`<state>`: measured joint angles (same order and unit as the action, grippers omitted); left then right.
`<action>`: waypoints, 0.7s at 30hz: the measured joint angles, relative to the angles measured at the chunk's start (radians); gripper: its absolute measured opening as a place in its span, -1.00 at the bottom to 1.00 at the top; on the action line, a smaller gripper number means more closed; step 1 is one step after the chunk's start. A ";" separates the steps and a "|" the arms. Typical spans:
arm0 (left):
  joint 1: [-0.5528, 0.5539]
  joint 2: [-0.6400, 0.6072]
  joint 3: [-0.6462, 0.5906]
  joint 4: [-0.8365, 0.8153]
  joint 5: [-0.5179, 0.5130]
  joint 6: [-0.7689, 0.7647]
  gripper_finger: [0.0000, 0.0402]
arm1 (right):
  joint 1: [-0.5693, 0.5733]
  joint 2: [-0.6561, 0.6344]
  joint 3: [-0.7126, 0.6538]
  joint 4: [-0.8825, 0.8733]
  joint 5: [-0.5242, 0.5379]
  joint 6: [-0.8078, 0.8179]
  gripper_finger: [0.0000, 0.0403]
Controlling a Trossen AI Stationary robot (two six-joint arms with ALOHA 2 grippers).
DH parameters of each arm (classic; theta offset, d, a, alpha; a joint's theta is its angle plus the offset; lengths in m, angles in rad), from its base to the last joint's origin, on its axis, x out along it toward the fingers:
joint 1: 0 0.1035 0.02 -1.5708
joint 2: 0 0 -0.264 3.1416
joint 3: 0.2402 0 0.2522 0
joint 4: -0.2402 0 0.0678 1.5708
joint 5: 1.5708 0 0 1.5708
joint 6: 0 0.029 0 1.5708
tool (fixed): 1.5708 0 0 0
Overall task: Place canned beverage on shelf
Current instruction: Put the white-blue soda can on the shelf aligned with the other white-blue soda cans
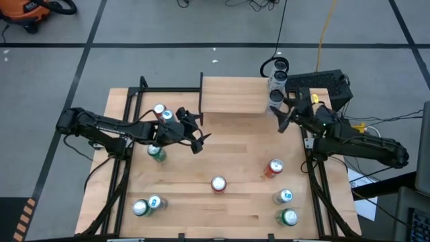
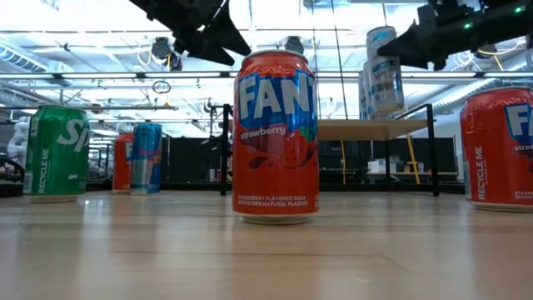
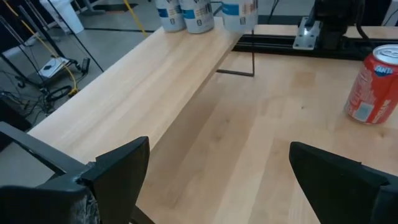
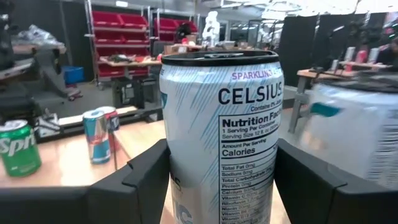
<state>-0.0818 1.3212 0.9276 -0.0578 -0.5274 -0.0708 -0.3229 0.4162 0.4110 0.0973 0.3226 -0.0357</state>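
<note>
The red Fanta can (image 2: 276,136) stands upright closest to the low camera, near the front middle of the counter (image 1: 235,151), its top closed. A second red can (image 1: 273,167) stands to its right, with a blue-topped can (image 1: 283,196) and a green can (image 1: 289,217) toward the front right corner. At the front left, a green can (image 1: 140,208) and a blue-topped can (image 1: 155,202) stand touching. None of the cans shows any contents.

Farther back on the left, the left gripper (image 1: 197,135) hovers above the counter with its jaws spread wide and empty, beside a green Sprite can (image 1: 156,153); a red can (image 1: 159,109) and a slim blue can (image 1: 167,115) stand just behind that arm.

At the back, the shelf (image 1: 235,95) stands on thin black legs. The right gripper (image 4: 221,186) is at its right end, jaws closed on the white Celsius can (image 4: 222,134), one finger on each side of its body. That can is upright, long axis vertical, closed top upward. It is among the white cans (image 1: 278,75) at the shelf's right end; I cannot tell whether its base touches the board.
</note>
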 joint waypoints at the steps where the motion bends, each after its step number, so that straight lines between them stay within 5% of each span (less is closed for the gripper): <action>1: -0.001 0.000 0.000 0.000 0.000 0.000 0.92 | 0.000 -0.016 0.000 -0.007 0.006 -0.001 0.15; 11: 0.000 0.000 0.000 0.026 0.000 0.007 0.92 | -0.043 -0.065 0.000 -0.120 0.067 0.001 0.15; 21: -0.001 0.000 0.000 0.027 0.000 0.026 0.92 | -0.115 -0.063 -0.041 -0.058 0.068 0.036 0.16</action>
<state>-0.0826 1.3212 0.9279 -0.0303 -0.5274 -0.0452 -0.4380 0.3527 0.3705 0.0397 0.3904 0.0003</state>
